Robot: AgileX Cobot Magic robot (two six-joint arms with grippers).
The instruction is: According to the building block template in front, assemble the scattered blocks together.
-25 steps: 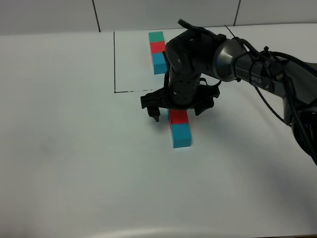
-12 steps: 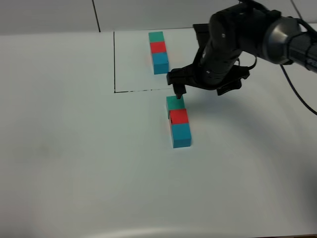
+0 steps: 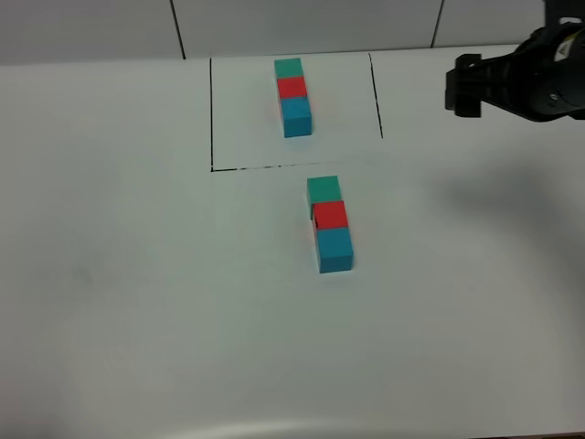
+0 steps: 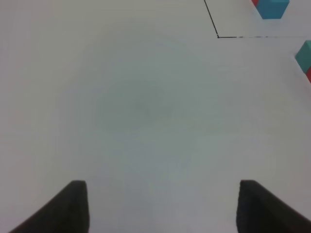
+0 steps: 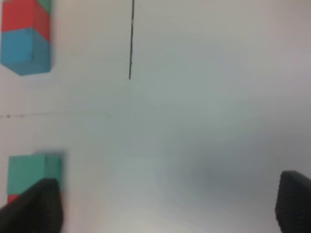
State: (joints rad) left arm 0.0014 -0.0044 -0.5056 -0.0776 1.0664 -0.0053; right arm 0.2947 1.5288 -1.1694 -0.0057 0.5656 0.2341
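The building block template (image 3: 292, 91) is a teal, red and blue row inside thin black lines at the back. The scattered blocks lie in a touching row in front of it: teal-green (image 3: 323, 189), red (image 3: 329, 215), blue (image 3: 335, 249). My right arm (image 3: 516, 82) hangs at the far right, well clear of them. In the right wrist view the right gripper (image 5: 165, 208) is open and empty, with the teal block (image 5: 31, 170) and the template (image 5: 24, 34) to one side. My left gripper (image 4: 165, 208) is open and empty over bare table, and is out of the exterior view.
The black frame lines (image 3: 211, 114) mark a rectangle on the white table (image 3: 137, 274). The left wrist view shows the frame's corner (image 4: 217, 36), the template's blue cube (image 4: 272, 7) and the teal block's edge (image 4: 305, 56).
My right gripper has let go of the teal block behind the red one and has pulled back up and to the far right. The three blocks have stayed in their row.
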